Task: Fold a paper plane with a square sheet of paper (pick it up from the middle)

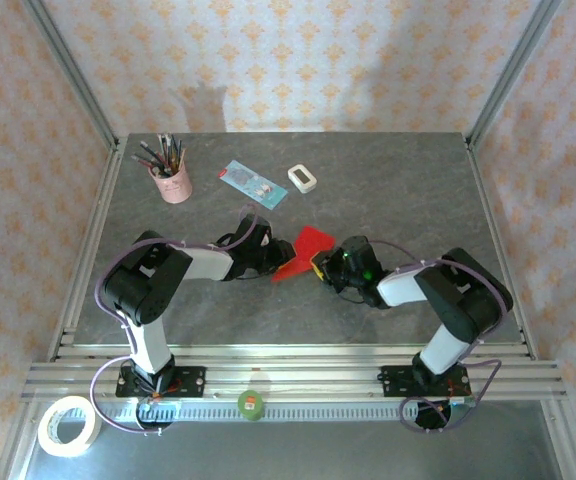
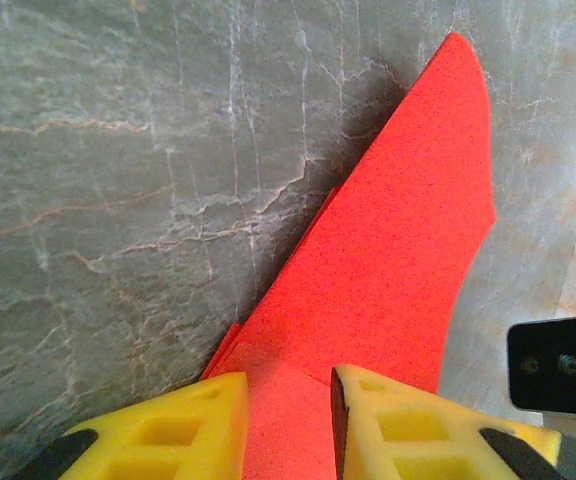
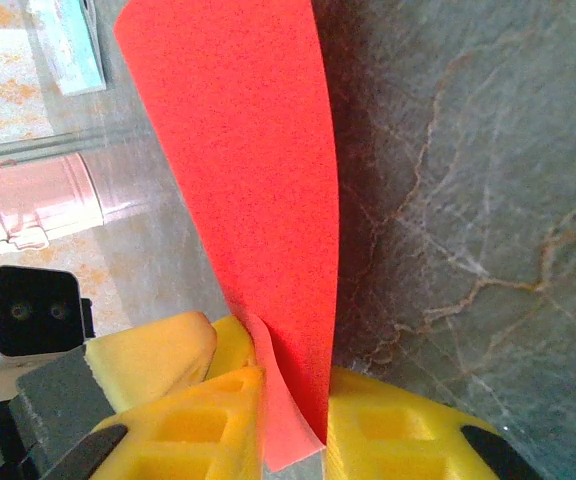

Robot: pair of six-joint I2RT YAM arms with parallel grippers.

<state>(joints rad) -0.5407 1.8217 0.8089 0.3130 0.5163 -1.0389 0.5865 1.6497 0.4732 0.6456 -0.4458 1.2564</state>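
No text, brand or number legible anywhere, light blue card [image 1: 253,183] carries small print and round marks too fine to make out, green roll [image 1: 252,404] on the near rail bears an illegible red-and-white label

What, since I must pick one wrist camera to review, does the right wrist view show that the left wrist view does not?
Right wrist adds: the pink cup and the light blue card beyond the folded red paper, plus a curled paper edge between the fingers of the right claw. Left wrist adds: the paper's pointed far end and its layered edges, running out from the left claw. Shared: red paper between yellow fingers, the grey marbled table, and the other arm's black camera box.
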